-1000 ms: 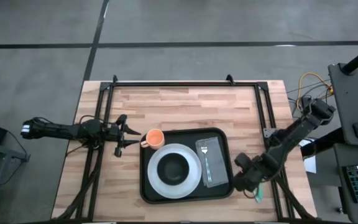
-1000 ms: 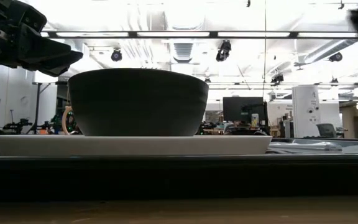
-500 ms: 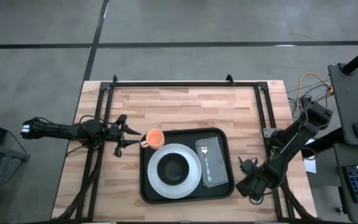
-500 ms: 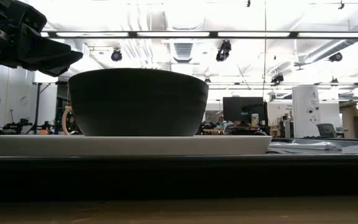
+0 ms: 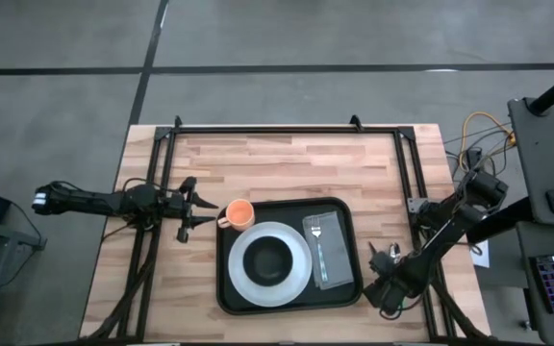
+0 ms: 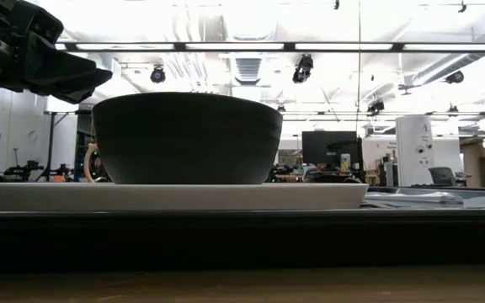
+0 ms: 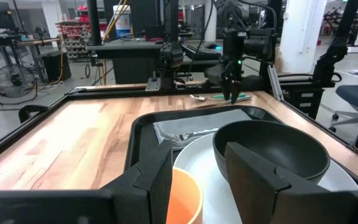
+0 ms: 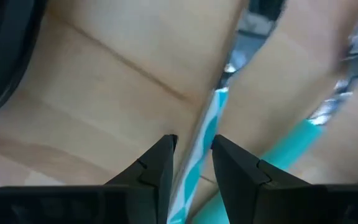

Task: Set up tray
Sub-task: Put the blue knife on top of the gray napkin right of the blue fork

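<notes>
Left arm: extended low from the table's left edge, reaching rightward. Left gripper (image 5: 198, 209): fingers parted, nothing held between them, positioned left of centre. Right arm: bent at the table's right edge, angled down toward the near right corner. Right gripper (image 5: 385, 274): pointed downward, fingers (image 8: 157, 167) narrowly parted, a thin teal-handled utensil (image 8: 199, 148) seen between them.

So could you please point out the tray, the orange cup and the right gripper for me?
tray (image 5: 289, 304): high view, bare front rim.
orange cup (image 5: 239, 212): high view, its middle.
right gripper (image 8: 194, 163): right wrist view, midway between fingertips.
</notes>
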`<state>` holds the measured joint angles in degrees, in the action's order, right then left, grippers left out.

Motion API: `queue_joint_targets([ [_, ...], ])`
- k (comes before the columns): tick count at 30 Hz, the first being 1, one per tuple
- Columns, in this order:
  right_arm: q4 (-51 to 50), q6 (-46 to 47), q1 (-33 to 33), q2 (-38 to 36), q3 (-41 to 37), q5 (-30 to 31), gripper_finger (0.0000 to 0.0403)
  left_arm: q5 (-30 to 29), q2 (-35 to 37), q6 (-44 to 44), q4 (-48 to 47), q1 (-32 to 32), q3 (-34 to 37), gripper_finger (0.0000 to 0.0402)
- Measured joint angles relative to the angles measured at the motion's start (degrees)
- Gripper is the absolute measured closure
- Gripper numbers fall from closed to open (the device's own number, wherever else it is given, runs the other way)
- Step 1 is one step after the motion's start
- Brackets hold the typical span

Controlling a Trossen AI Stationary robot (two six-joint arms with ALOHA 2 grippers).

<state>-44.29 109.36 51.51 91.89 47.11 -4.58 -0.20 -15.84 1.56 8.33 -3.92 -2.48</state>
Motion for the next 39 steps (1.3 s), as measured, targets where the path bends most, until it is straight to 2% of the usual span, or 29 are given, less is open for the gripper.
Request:
queue_joint_targets([
  [6, 7.3, 1.9, 0.0, -0.6, -3.1, -0.9, 0.0318, 0.0, 0.0, 0.0, 0.0, 0.0, 0.0, 0.0272],
  [13, 7.8, 4.3, 0.0, -1.2, -3.5, -1.4, 0.0382, 0.0, 0.0, 0.0, 0.0, 0.0, 0.0, 0.0272],
  [22, 7.3, 7.7, -0.9, -2.1, -3.5, -1.7, 0.0388, 0.0, 0.0, 0.0, 0.0, 0.0, 0.0, 0.0272],
  [33, -6.4, 14.4, -2.8, -2.5, 3.1, 1.0, 0.039, 0.0, -0.2, 0.0, 0.0, 0.0, 0.0, 0.0272],
  [39, -13.6, 12.5, -6.7, -2.6, 10.8, 10.2, 0.039, 0.0, -0.3, 0.0, 0.0, 0.0, 0.0, 0.0272],
])
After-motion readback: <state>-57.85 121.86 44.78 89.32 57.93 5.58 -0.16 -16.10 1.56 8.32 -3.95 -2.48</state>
